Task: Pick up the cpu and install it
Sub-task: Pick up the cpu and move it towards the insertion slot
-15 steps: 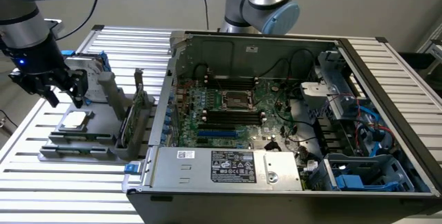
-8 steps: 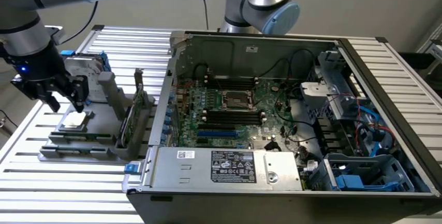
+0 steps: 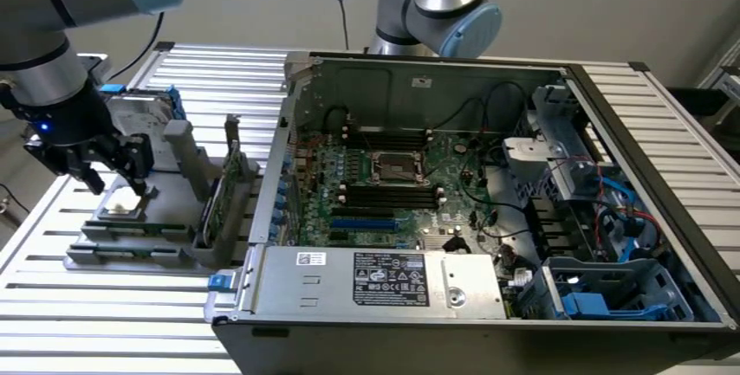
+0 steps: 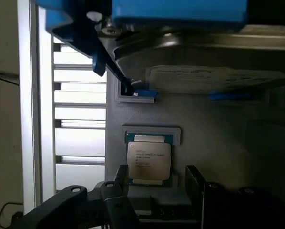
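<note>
Even light washes the ribbed silver metal table [image 3: 116,306]. From the wrist it glares white; the grey plastic tray [image 4: 218,143] lies dim.

cpu [image 4: 148,160] topped with smooth silver metal, softly shiny, pale rim seen around it, holder [image 4: 218,143] made of matt grey plastic, gripper [image 3: 116,186] finished in matt black, worktop [image 3: 104,314] formed of ribbed bare metal with dull sheen, computer case [image 3: 463,76] of plain grey sheet metal, blue frame [image 4: 180,12] of smooth plastic

An open computer case [image 3: 439,76] lies on a slatted table [image 3: 104,314], just beside a grey parts holder [image 3: 185,163].
</note>
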Controlling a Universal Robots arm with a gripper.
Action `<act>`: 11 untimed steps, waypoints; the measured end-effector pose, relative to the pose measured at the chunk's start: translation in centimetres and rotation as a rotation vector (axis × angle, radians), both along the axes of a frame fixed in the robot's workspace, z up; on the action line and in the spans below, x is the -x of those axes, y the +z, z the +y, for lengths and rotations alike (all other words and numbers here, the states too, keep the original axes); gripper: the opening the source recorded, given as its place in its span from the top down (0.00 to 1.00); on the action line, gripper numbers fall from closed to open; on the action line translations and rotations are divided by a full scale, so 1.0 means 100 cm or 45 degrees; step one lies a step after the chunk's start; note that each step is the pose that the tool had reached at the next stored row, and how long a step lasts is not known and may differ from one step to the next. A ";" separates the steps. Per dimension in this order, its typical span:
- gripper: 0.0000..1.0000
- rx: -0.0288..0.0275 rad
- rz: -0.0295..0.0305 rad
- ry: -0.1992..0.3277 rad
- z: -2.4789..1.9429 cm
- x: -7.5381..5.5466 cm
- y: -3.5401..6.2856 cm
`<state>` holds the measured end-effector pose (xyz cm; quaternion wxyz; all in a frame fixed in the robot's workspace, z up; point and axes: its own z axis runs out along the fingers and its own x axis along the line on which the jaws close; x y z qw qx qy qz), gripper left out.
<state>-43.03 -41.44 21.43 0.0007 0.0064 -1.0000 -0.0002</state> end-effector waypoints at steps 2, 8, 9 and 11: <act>0.33 -0.0013 -0.0002 -0.001 0.0000 0.000 -0.0003; 0.33 -0.0037 -0.0002 -0.032 -0.0001 0.000 -0.0073; 0.33 -0.0049 0.0000 -0.037 -0.0001 0.001 -0.0082; 0.33 -0.0147 0.0002 -0.041 -0.0003 0.001 -0.0089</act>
